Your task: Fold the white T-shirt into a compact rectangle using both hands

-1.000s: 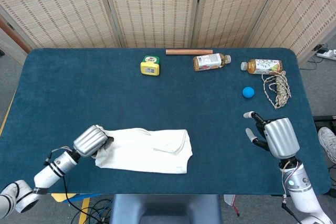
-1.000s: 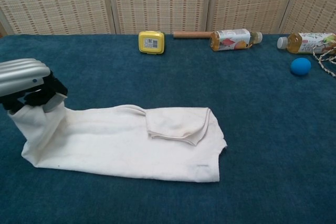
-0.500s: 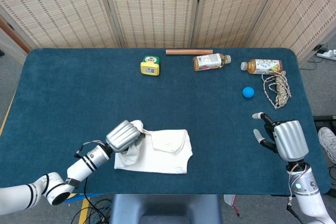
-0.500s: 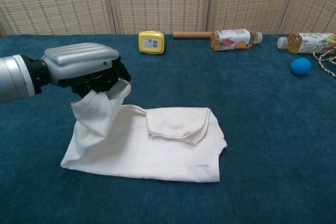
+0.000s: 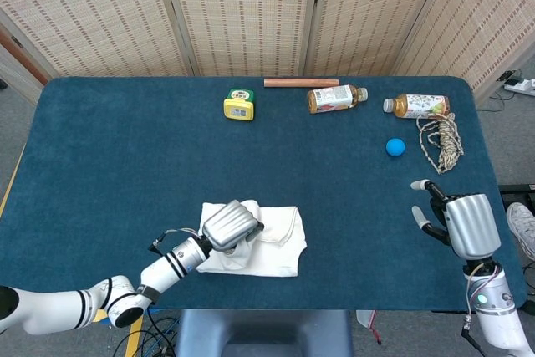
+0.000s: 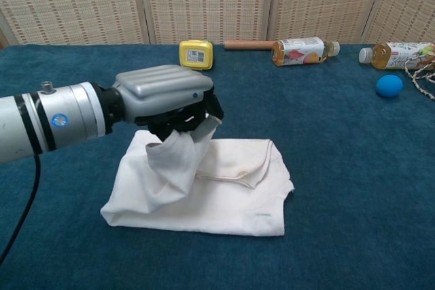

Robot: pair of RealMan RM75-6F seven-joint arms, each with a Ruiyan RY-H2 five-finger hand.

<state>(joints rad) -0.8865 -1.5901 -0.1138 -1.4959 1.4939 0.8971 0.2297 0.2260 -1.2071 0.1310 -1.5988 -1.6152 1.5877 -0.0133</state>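
Mid-fold rn. Left hand (image 6: 168,103) pinching the left end of the white T-shirt (image 6: 224,191), lifted above the middle of the bundle, cloth hanging from the fingers. Shirt sitting near the table's front edge, left of centre, already narrowed to a band.

Right hand (image 5: 458,219) hovering well apart by the right edge, fingers spread, holding nothing.

Next prob: lay that end across toward the right edge, let go, press flat w/ both hands.

Far side: yellow tape measure (image 5: 239,106), wooden stick (image 5: 301,83), two drink bottles (image 5: 336,97), blue ball (image 5: 395,147), rope bundle (image 5: 441,141). Nothing in the way.
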